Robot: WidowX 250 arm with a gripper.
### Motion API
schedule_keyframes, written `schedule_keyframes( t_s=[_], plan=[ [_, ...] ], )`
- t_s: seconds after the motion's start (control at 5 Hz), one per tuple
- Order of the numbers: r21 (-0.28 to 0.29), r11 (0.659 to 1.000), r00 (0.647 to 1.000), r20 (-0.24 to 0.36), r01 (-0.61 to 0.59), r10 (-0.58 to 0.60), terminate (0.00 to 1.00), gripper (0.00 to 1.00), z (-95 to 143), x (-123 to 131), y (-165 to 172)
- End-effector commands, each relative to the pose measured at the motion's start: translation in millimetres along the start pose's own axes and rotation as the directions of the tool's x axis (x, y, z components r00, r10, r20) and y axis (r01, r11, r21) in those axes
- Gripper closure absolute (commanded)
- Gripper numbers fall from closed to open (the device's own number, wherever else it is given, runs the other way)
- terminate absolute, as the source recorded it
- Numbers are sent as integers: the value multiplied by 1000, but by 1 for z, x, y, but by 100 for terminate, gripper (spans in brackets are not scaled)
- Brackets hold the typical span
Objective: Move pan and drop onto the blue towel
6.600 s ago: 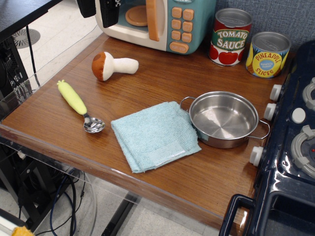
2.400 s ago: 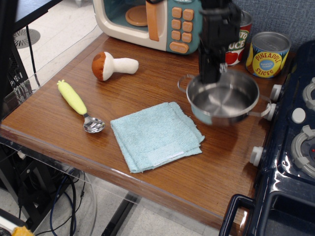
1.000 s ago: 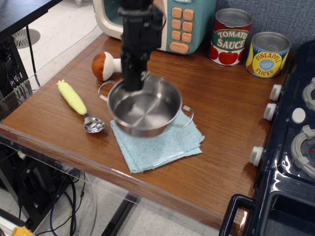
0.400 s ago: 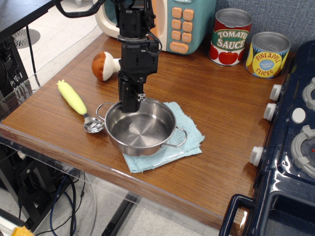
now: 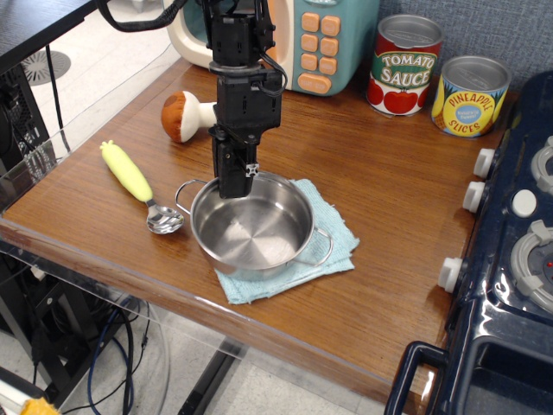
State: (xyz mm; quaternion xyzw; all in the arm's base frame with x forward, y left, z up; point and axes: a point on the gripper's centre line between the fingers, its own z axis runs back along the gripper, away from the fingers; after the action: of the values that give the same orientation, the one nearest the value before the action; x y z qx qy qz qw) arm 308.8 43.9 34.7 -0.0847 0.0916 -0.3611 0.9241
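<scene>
While the hand (image 5: pixel 233 186) pinches the far rim of the pan (image 5: pixel 252 226), we see the pan sitting over the blue towel (image 5: pixel 327 248), covering most of it, whether resting or just above we cannot tell. A yellow-handled spoon (image 5: pixel 138 184) lies just left on the tabletop (image 5: pixel 389 181), a toy mushroom (image 5: pixel 183 115) behind.

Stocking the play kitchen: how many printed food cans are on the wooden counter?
2. The red tomato sauce can stands at the back beside the toy microwave; the yellow pineapple slices can stands just right of it. None looks hidden.
</scene>
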Motion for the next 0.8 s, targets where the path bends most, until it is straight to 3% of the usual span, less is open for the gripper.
schedule_keyframes(
  t_s=[0.0, 0.4, 0.6],
  plan=[
    [43, 999, 1000, 11, -1, 1, 0, 0, 17, -6, -7],
    [104, 994, 999, 41, -20, 16, 0, 0, 38, -10, -6],
    [156, 988, 995, 100, -20, 4, 0, 0, 62, -12, -6]
  ],
)
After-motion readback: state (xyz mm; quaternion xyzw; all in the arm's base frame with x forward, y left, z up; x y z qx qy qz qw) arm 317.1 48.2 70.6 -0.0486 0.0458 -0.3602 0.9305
